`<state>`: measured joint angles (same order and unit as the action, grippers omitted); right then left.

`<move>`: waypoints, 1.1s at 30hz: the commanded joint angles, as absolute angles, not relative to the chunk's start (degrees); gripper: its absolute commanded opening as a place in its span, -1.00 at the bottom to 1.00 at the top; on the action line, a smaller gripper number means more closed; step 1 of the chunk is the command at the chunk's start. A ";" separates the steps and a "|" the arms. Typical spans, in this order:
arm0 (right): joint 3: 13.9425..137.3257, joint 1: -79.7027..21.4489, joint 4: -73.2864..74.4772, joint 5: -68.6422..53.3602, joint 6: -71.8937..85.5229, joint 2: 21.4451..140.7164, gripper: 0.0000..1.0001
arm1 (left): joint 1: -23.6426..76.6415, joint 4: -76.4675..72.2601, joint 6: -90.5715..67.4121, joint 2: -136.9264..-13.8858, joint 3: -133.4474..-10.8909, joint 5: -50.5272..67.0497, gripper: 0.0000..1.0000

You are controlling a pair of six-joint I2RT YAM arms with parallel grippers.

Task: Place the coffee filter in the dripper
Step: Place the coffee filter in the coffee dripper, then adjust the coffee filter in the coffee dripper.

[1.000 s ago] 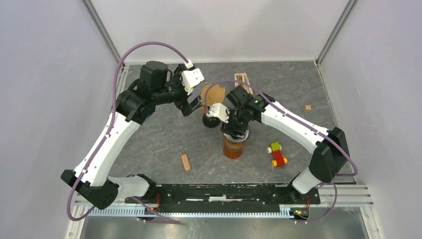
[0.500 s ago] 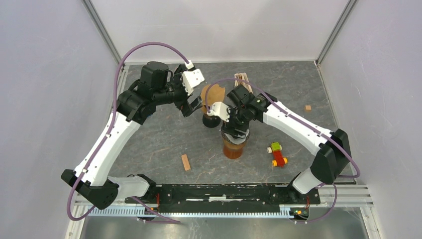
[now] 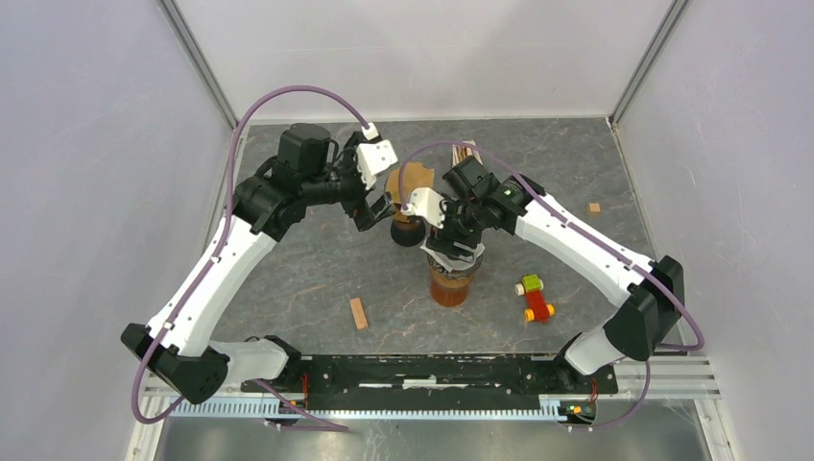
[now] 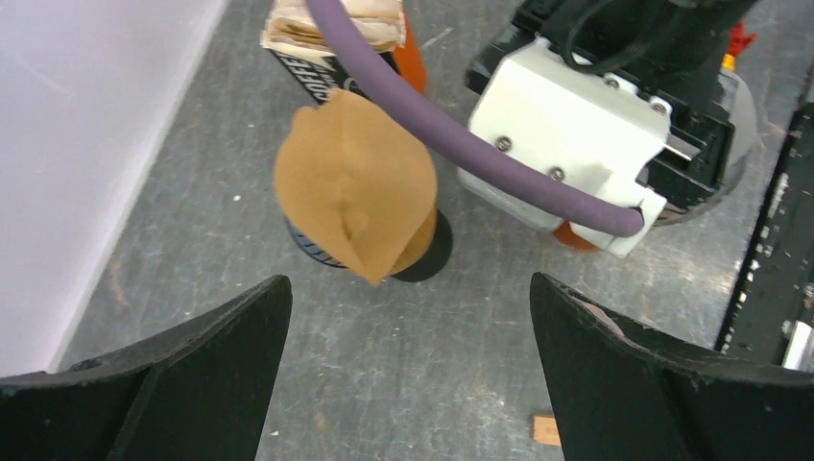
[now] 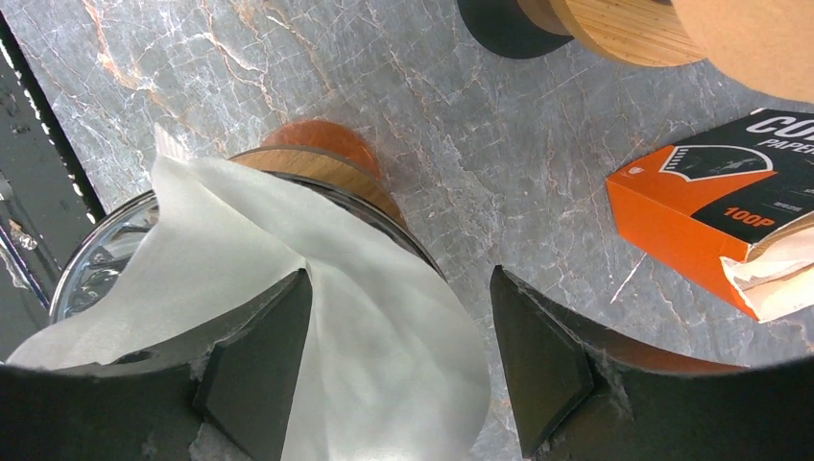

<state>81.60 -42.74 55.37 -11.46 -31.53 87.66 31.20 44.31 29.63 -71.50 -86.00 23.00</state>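
Observation:
In the right wrist view a white coffee filter [image 5: 365, 327] lies in the glass dripper [image 5: 91, 274], which has a wooden collar and sits on an amber carafe [image 3: 451, 286]. My right gripper [image 5: 401, 279] hangs just over it, open. Its left finger rests at the paper and its right finger stands clear of it. My left gripper [image 4: 411, 280] is wide open and holds nothing, high over the table in front of a brown paper filter [image 4: 355, 187]. That filter stands on a black-based holder [image 3: 408, 233].
An orange box of filters [image 5: 710, 206] lies behind the carafe. A wooden block [image 3: 358, 313] lies near the front, a toy car [image 3: 536, 300] to the right, and a small block [image 3: 594, 207] far right. The two wrists are close together.
My right gripper's jaws have spread wider over the dripper, and the white filter stays in it. Both wrists have shifted slightly.

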 commanded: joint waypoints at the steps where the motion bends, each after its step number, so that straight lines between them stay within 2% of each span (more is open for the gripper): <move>1: 84.17 -42.72 54.61 -11.42 -30.82 84.38 0.50 | 31.08 40.75 26.45 -70.53 -83.49 30.96 0.99; 13: 85.62 -41.26 53.71 -14.20 -31.31 78.79 0.50 | 31.12 37.90 23.68 -70.69 -80.02 38.44 0.98; 23: 80.81 -36.21 51.11 -20.42 -32.39 70.09 0.50 | 32.56 33.51 19.08 -70.67 -77.45 36.99 0.91; 27: 77.83 -33.49 48.34 -20.92 -31.81 66.29 0.50 | 33.57 32.26 16.69 -70.57 -77.91 31.97 0.90; 33: 75.37 -22.96 37.65 -16.38 -24.21 61.68 0.64 | 33.35 27.51 9.25 -69.02 -80.00 10.05 0.99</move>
